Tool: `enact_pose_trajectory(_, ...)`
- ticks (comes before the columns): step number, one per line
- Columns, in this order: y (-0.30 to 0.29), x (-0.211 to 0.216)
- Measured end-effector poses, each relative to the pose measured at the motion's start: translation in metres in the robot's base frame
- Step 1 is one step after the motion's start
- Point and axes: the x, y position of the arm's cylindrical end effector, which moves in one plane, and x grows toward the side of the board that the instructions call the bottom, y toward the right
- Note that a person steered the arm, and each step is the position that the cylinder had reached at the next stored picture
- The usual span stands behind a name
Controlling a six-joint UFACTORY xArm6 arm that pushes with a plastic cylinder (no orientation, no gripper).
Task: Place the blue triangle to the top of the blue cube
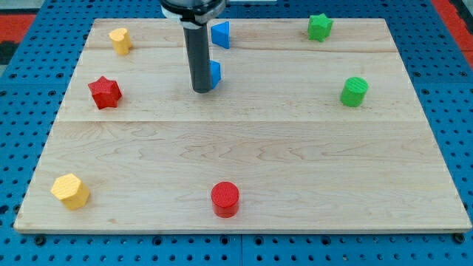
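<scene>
Nearest me, along the bottom edge of the worktop [244, 162], sit a yellow block [70, 191] by the bottom-left corner and a red cylinder [225, 199] near the middle of that edge; neither matters here. Further up, a red star [104, 91] lies by the left edge and a green cylinder [354, 91] by the right edge. Between them, toward the top, my tip [201, 89] rests just on the view's left of a blue block [215, 74], seemingly touching it; the rod hides most of that block, so I can't tell its shape. Beyond it, near the top edge, a second blue block [221, 34] sits almost directly above. A yellow block [120, 41] and a green star [319, 26] occupy the top corners. This rig has no jaws, only the rod. I judge the two blues not stacked; they lie apart on the worktop, one beyond the other.
</scene>
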Motion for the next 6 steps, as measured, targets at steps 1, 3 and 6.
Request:
enact_pose_trajectory(1, 0.037, -0.001)
enact_pose_trajectory(3, 0.135, -0.038)
enact_pose_trajectory(6, 0.087, -0.160)
